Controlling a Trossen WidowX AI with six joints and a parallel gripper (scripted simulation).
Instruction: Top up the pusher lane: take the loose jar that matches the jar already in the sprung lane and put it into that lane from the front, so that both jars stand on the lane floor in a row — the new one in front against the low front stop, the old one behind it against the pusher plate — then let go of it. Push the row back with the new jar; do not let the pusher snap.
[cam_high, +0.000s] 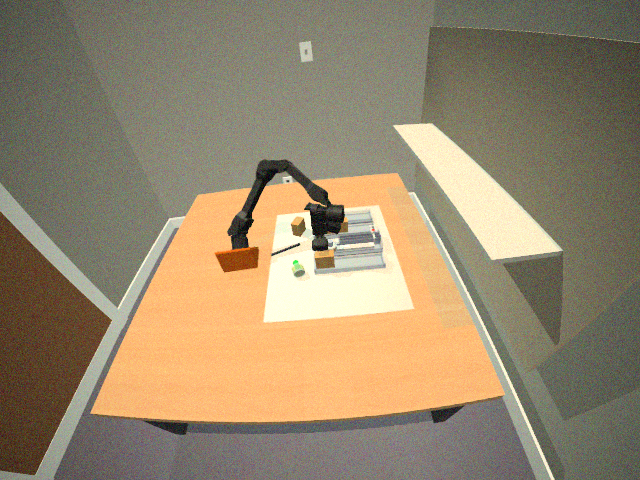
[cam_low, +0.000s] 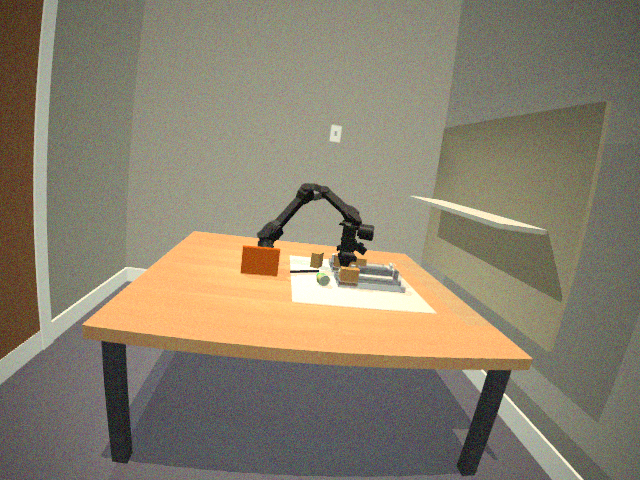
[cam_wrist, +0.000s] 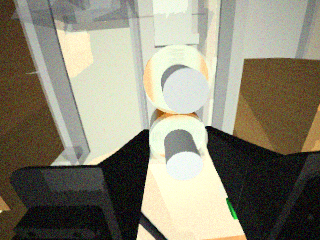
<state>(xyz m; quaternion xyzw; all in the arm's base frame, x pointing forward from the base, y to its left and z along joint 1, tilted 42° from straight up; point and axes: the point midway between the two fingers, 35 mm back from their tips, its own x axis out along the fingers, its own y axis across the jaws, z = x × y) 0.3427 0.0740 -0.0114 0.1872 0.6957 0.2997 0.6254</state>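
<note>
My gripper (cam_high: 320, 249) (cam_low: 346, 263) (cam_wrist: 176, 133) points down at the front of the grey lane rack (cam_high: 356, 268) (cam_low: 373, 285). It is shut on a pale jar with an orange band and a grey knob (cam_wrist: 184, 166). A like jar (cam_wrist: 152, 80) stands in the lane just behind the held one, between the lane walls; in the wrist view they look touching or nearly so. A pale plate (cam_wrist: 176, 37) shows behind the lane jar. The held jar's base and the low front stop are hidden. A loose green-topped jar (cam_high: 298, 270) (cam_low: 323, 279) lies on its side in front of the rack.
Brown boxes stand by the lane mouth: one on the near side (cam_high: 324, 259) (cam_low: 349, 275) (cam_wrist: 280, 100), one on the far side (cam_high: 343, 225). Another brown box (cam_high: 298, 226) (cam_low: 316, 259) and a black rod (cam_high: 285, 249) (cam_low: 303, 271) lie towards the arm base, near an orange panel (cam_high: 237, 259) (cam_low: 260, 260).
</note>
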